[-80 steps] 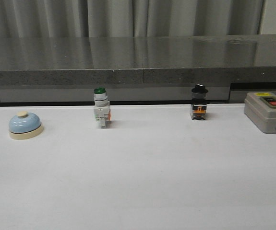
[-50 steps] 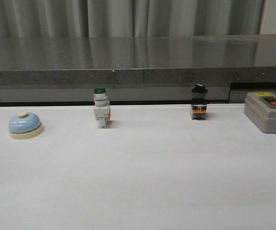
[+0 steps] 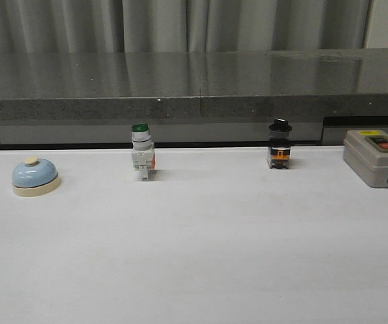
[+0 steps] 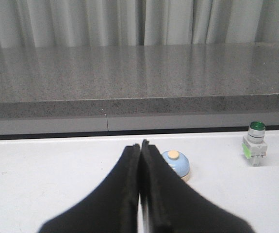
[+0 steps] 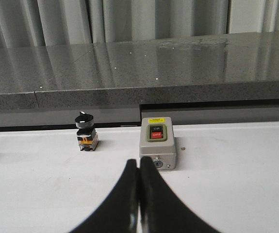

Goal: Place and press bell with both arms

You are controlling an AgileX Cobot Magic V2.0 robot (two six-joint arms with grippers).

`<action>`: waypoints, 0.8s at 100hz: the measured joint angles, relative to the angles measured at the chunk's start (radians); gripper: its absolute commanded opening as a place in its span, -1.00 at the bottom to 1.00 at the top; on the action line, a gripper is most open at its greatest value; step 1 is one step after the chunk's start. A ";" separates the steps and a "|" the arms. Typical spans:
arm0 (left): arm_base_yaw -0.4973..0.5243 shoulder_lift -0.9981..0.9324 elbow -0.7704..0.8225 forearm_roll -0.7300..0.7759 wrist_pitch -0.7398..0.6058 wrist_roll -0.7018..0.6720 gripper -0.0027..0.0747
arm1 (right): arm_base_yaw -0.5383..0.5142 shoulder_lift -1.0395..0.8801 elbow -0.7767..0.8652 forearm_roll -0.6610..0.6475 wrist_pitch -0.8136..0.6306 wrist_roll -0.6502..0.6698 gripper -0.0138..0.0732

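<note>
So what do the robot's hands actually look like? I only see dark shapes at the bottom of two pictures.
Those are them. Each wrist view shows its own gripper as two matte black fingers, broad at the base and curving to a narrow tip. No markings or cables show, and the arms themselves are out of view.

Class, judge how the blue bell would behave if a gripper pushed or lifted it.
The bell would probably slide, not tip: it sits low on a wide cream base. Its smooth dome looks slippery, so gripping the base rim seems safer.

The left end effector has its fingers pressed together, holding nothing. Just beyond its tips the bell sits on the white bench; a green-capped switch stands farther right.
</note>
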 measured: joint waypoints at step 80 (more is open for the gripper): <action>0.000 0.788 -0.620 -0.024 0.479 -0.002 -0.99 | 0.000 0.000 0.000 0.000 0.000 0.000 -0.83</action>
